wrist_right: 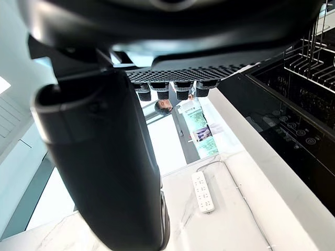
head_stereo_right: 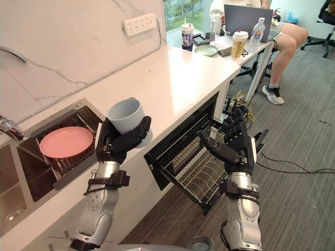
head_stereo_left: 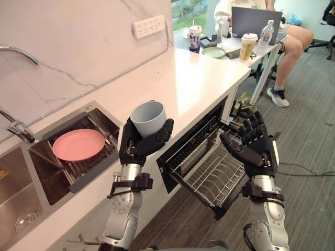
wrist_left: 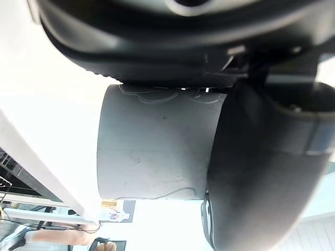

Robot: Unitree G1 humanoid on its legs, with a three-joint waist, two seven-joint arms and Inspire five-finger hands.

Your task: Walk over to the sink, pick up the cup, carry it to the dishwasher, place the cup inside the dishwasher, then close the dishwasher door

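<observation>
My left hand (head_stereo_left: 137, 144) is shut on a grey-blue cup (head_stereo_left: 148, 117), held upright above the counter's front edge; in the left wrist view the cup (wrist_left: 157, 146) sits between thumb and fingers. The dishwasher (head_stereo_left: 188, 151) under the counter stands open, with its wire rack (head_stereo_left: 212, 172) pulled out to the right of the cup. My right hand (head_stereo_left: 256, 146) hovers open over the outer end of the rack, holding nothing, fingers straight. The sink (head_stereo_left: 57, 167) lies to the left.
A pink plate (head_stereo_left: 78, 144) rests on a rack in the sink, near the tap (head_stereo_left: 18, 128). The white counter (head_stereo_left: 193, 78) runs back to a desk with cups, a bottle and a laptop, where a person (head_stereo_left: 288, 42) sits. Grey floor lies right of the dishwasher.
</observation>
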